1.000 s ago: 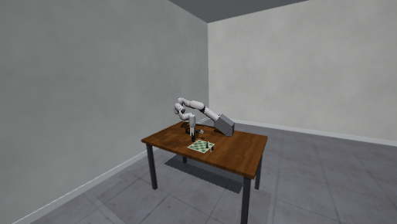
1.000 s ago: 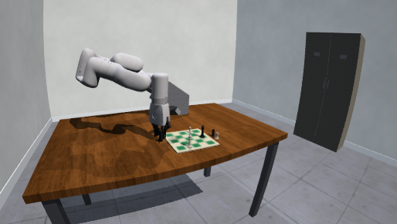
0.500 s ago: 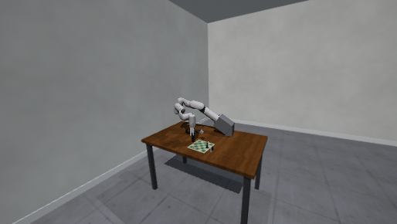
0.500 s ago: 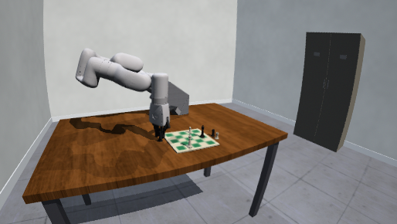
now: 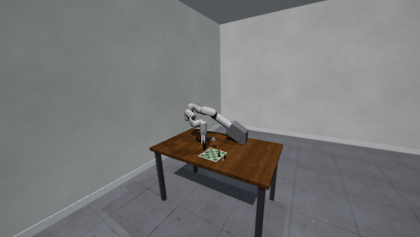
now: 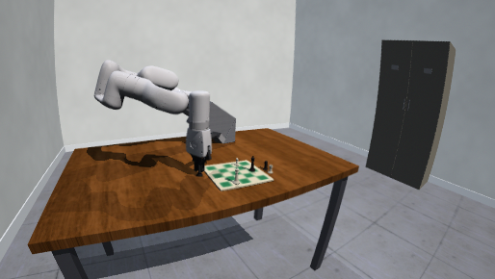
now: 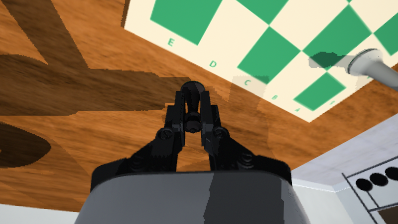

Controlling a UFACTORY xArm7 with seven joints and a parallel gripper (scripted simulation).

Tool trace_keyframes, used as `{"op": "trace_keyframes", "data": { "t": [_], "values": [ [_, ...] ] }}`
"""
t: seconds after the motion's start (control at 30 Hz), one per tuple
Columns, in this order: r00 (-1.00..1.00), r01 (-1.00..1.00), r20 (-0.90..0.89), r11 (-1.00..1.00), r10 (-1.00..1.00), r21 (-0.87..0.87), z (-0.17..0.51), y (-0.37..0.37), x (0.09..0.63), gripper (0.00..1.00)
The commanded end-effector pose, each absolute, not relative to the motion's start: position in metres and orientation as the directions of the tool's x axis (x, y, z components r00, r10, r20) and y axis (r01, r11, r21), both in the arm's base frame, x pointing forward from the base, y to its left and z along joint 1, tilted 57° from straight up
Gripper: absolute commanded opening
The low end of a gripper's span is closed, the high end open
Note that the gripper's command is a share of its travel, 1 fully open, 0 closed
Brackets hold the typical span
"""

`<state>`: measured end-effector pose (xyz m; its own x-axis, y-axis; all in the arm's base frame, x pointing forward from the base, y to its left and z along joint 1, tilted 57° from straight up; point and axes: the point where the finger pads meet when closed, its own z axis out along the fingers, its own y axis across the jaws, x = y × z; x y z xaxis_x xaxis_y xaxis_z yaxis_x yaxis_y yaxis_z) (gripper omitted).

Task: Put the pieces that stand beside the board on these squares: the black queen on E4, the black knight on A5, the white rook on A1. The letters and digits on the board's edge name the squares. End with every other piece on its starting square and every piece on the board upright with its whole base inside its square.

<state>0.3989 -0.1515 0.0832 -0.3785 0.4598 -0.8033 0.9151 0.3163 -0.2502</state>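
Note:
My gripper reaches down to the table just off the left edge of the green and cream chessboard. It is shut on a black piece with a round top, which looks like the black queen; the piece stands upright on the wood. In the wrist view the board's edge letters E to A run beside it. A small black piece, probably the knight, and the white rook stand on the table past the board's right edge.
Two white pieces and a tall black piece stand on the board; one white piece shows in the wrist view. The arm's grey base sits behind the board. A dark cabinet stands far right.

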Motion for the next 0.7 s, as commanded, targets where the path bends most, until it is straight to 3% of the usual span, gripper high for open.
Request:
{"op": "trace_keyframes", "data": {
  "t": [0.0,0.67],
  "values": [
    [-0.379,0.914,-0.804,0.32,0.459,-0.248,0.0838,-0.1499,0.3998,0.0],
    [-0.379,0.914,-0.804,0.32,0.459,-0.248,0.0857,-0.147,0.3994,0.0]
  ]
}}
